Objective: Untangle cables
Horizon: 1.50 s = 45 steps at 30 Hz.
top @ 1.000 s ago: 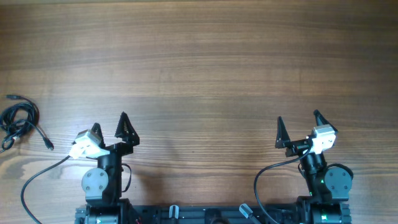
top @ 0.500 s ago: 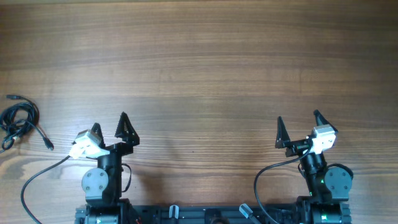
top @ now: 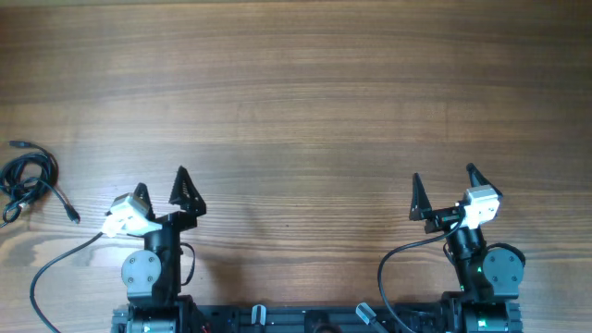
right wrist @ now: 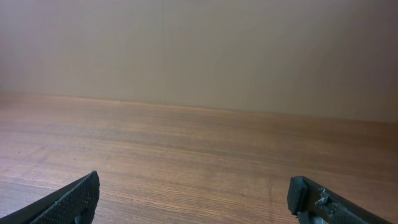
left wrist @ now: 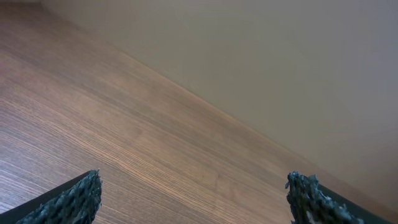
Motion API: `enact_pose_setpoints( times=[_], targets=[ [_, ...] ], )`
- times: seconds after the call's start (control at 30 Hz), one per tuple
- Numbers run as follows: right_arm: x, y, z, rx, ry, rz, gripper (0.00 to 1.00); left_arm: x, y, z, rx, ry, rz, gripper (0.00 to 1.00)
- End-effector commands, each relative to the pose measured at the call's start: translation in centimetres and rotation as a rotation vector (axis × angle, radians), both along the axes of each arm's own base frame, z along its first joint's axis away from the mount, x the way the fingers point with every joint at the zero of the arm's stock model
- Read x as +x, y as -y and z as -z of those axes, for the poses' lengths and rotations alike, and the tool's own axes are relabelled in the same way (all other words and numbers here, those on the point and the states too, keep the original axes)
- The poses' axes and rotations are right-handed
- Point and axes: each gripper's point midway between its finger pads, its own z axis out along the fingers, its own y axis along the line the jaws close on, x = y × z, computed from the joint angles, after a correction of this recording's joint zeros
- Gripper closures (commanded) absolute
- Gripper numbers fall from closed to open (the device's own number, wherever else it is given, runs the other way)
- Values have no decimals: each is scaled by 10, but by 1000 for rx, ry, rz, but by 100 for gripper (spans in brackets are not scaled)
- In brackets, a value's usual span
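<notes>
**A:** Where are the cables?

**B:** The cables (top: 28, 180) lie in a small black clump at the far left edge of the table (top: 296, 83), well apart from both arms. One loose end with a small plug (top: 73, 217) trails out toward the left arm's side.

**A:** What stands between them and the grippers?

**B:** Only wood grain. The left gripper (top: 161, 180) is the nearer one. Its jaws are spread wide and hold nothing. The right gripper (top: 443, 173), near the table's right side, is splayed the same way and is also empty.

**A:** What else is around?

**B:** A thicker black wire (top: 55, 261) curves from the left wrist's white camera housing (top: 125, 215) down toward the base. A similar wire (top: 393, 264) loops beside the right arm. A dark base rail (top: 305, 320) runs along the near edge.

**A:** What's hard to see?

**B:** The overhead frame cuts off the left part of the clump. It is too small to tell how many cords it holds or how they cross. Each wrist view shows only its own rough black fingertips (left wrist: 74, 198) (right wrist: 68, 198) in the lower corners, the tabletop, and a plain beige wall (right wrist: 199, 50). The cables lie outside both wrist views.
</notes>
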Motion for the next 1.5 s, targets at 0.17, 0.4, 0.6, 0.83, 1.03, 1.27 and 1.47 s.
enact_pose_setpoints(
  times=[0.17,0.4,0.6,0.83,1.03,1.27,1.47],
  targets=[
    [0,2,-2,-12,14,13,0,-9,2,-58,28,116,10,0],
    [0,2,-2,-12,14,13,0,-47,5,-157,20,-66,20,0],
    [0,2,-2,-12,14,13,0,-11,10,-202,42,-482,77,0],
    [0,3,-2,-12,14,13,0,58,3,-170,-5,-681,38,0],
    [0,2,-2,-12,14,13,0,89,-60,-70,-218,-987,-339,32],
    [0,2,-2,-12,14,13,0,59,-176,-10,-524,-1057,-744,28],
    [0,2,-2,-11,14,13,0,34,-251,36,-634,-1064,-929,52]
  ],
)
